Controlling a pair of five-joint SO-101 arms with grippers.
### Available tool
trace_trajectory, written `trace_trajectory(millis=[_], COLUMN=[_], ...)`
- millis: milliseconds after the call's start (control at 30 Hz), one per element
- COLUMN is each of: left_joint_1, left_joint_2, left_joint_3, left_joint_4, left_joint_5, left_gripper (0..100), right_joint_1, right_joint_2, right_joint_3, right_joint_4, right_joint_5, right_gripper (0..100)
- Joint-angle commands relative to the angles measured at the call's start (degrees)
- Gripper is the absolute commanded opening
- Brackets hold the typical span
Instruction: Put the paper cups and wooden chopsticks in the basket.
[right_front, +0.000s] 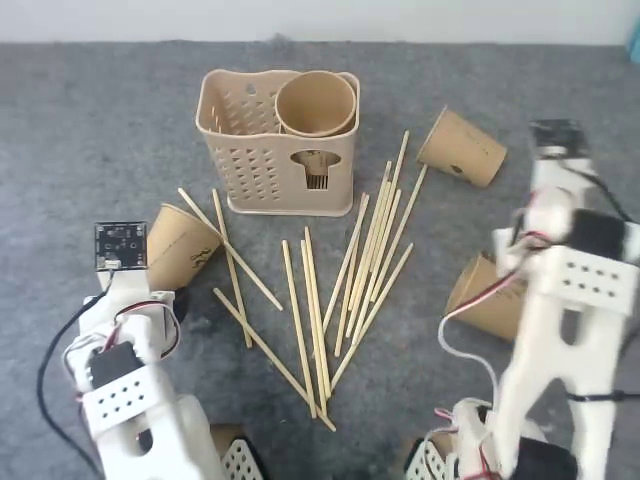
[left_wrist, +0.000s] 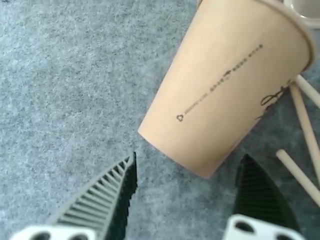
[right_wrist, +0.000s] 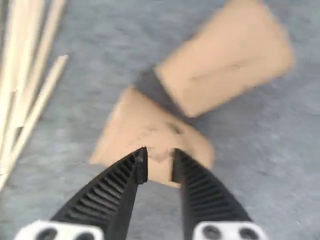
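The left gripper (left_wrist: 190, 171) has its ribbed black jaws spread wide, holding nothing. The base of the left paper cup (left_wrist: 225, 90) lies just ahead of them and between the tips. This tan cup is on its side on the grey felt mat (right_front: 100, 130). A thin line of dark print and a small symbol run along its wall, too small to read. Two wooden sticks lie by its rim.

The right gripper (right_wrist: 159, 152) is partly open and opening in the air above the right paper cup (right_wrist: 130, 130), with tan paper showing between the tips. Beyond it the far paper cup (right_wrist: 225, 65) lies tipped over, apart from the others.

The beige perforated basket (right_front: 250, 160) stands upright at the far middle of the mat. One paper cup in the basket (right_front: 315, 103) stands mouth up at its right end. The wooden chopsticks (right_front: 372, 250) lie fanned loose on the mat in front of the basket, between the two arms.
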Motion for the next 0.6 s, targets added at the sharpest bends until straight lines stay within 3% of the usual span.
trace_trajectory(millis=[0,400,567], left_joint_1=[0.0,0.2,0.0], left_joint_2=[-1.1,-1.1,-1.1], left_joint_3=[-0.2,-0.2,-0.2], left_joint_4=[-0.8,-0.7,-0.7], left_joint_5=[-0.5,-2.5,-2.6], left_gripper=[30,30,30], right_joint_1=[-6.6,-11.2,-18.4], right_joint_2=[-2.6,-3.0,-2.7], right_joint_3=[0.5,9.3,9.5], right_joint_4=[0.0,-11.6,-13.6], right_joint_5=[-3.3,-3.3,-3.7], right_gripper=[15.9,15.4,0.4])
